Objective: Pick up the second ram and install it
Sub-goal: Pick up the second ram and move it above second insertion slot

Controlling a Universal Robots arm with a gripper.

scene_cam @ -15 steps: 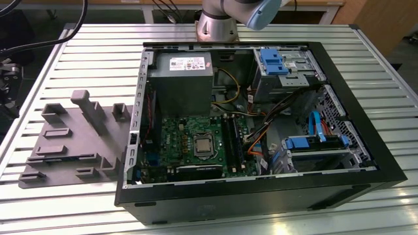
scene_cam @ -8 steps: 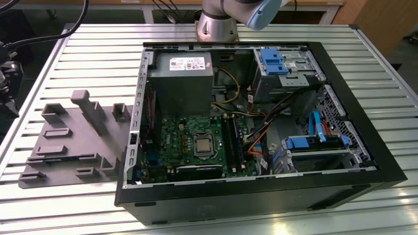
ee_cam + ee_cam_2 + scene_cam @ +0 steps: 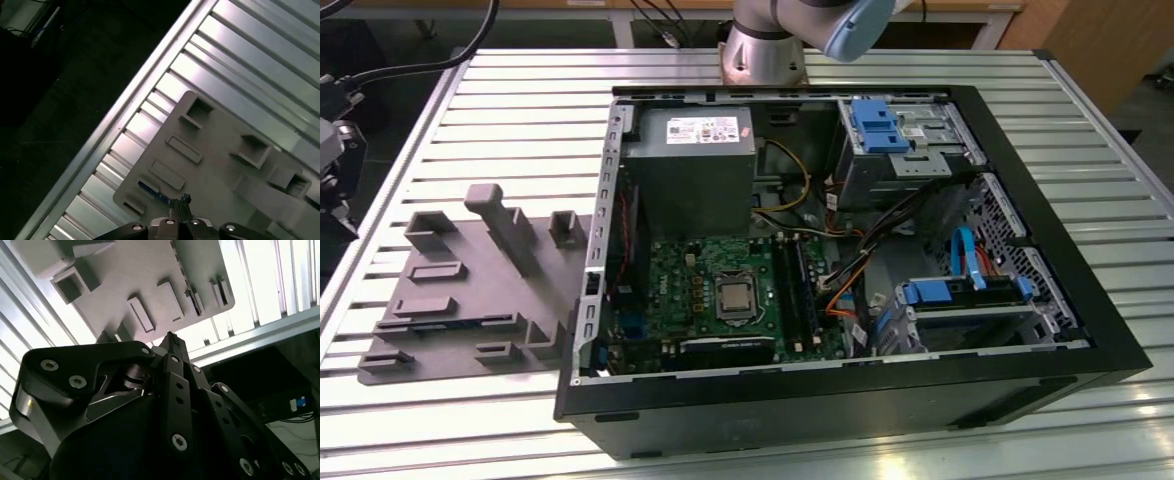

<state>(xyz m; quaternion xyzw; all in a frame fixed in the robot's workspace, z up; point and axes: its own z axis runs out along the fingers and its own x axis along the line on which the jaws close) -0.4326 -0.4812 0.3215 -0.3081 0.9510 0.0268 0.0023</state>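
**Inspector:** Location and condition of the second ram (image 3: 151, 189)?

**Assessor:** It stands on its long edge in a slotted holder of the grey tray (image 3: 220, 165), close to one tray edge. In the first wrist view it reads as a thin, narrow blue strip. Only part of its length shows, and chips and contact edge cannot be made out.

**Inspector:** Where does the tray sit?

**Assessor:** On the slatted metal table (image 3: 494, 100), at the exterior view's left and low in the frame, just beside the open computer case (image 3: 854, 400). The green motherboard (image 3: 707, 290) lies inside the case, lower centre of that frame.

**Inspector:** Gripper?

**Assessor:** The gripper (image 3: 180, 202) hangs high near the tray's edge, its tips well apart from the blue strip. In both wrist views the fingers (image 3: 172, 342) are drawn close together, with nothing between them.

**Inspector:** The arm?

**Assessor:** Part of the arm (image 3: 774, 40) shows at the top centre of the exterior view, behind the case
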